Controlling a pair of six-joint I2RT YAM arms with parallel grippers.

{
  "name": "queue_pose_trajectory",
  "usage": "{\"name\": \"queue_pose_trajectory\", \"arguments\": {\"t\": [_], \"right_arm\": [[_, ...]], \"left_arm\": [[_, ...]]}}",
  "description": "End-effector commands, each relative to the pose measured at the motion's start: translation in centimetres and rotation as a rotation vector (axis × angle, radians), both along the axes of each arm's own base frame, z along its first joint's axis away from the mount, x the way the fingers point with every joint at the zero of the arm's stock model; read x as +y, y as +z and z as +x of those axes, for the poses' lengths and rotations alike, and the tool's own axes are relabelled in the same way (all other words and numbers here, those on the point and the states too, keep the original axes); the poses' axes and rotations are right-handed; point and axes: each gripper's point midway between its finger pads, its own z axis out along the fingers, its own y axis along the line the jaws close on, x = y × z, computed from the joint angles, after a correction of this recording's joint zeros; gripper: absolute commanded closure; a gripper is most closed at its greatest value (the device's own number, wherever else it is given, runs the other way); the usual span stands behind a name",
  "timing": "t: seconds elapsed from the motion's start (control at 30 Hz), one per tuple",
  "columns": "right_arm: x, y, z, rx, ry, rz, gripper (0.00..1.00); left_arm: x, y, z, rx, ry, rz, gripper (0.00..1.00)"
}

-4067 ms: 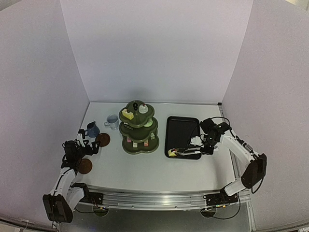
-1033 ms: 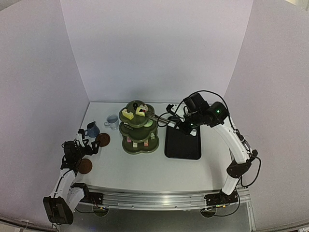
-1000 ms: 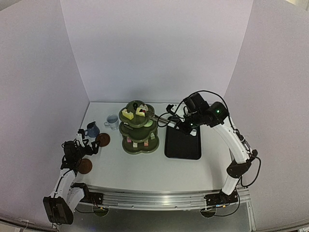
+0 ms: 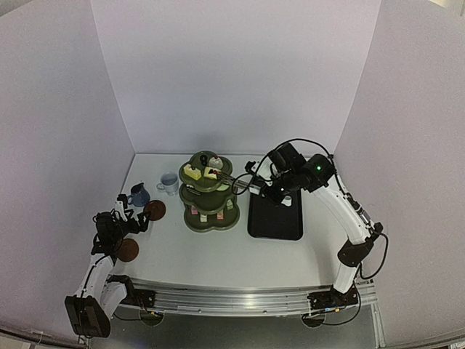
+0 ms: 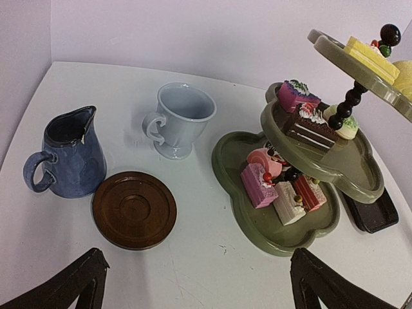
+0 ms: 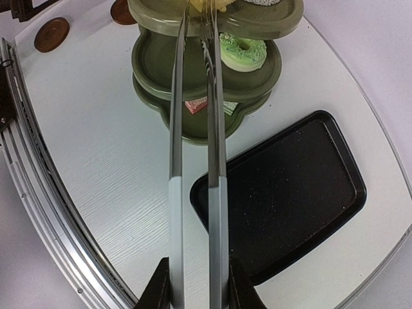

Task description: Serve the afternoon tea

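The dark green three-tier stand (image 4: 209,198) holds small cakes on every tier. My right gripper (image 4: 270,190) is shut on the metal tongs (image 6: 177,129), whose tips reach over the top tier and pinch a yellow cake (image 4: 211,173). A green ring cake (image 6: 243,50) lies on the middle tier. My left gripper (image 5: 196,270) stands open and empty low over the table, short of a brown saucer (image 5: 134,209). Behind the saucer stand the dark blue jug (image 5: 67,154) and the pale mug (image 5: 180,119). A second saucer (image 4: 128,250) lies by the left arm.
The black rectangular tray (image 4: 276,218) lies right of the stand, under the right arm, with nothing on it. White walls close the table at the back and both sides. A metal rail (image 4: 232,298) runs along the near edge.
The right arm has carried the tongs and the yellow cake from the tray up to the stand's top tier, and in the last second shifted slightly left. The left arm has not moved.
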Motion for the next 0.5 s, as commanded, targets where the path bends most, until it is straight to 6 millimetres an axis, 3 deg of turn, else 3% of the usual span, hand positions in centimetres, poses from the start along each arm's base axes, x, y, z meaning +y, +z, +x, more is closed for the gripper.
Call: {"name": "queue_pose_trajectory", "arguments": {"t": [0.0,0.2,0.47], "right_arm": [[-2.4,-0.9,-2.7,0.104,-0.008,-0.094,0.75],[-2.2,0.6,-1.7,0.046,-0.038,-0.063,0.68],[-2.2,1.8,-1.4,0.007,-0.056,-0.031,0.66]], "left_arm": [[0.1,0.7,0.2,-0.035,-0.002,0.008,0.0],[0.1,0.7,0.2,-0.035,-0.003,0.01,0.0],[0.1,0.8,0.2,-0.041,-0.004,0.012,0.0]]}}
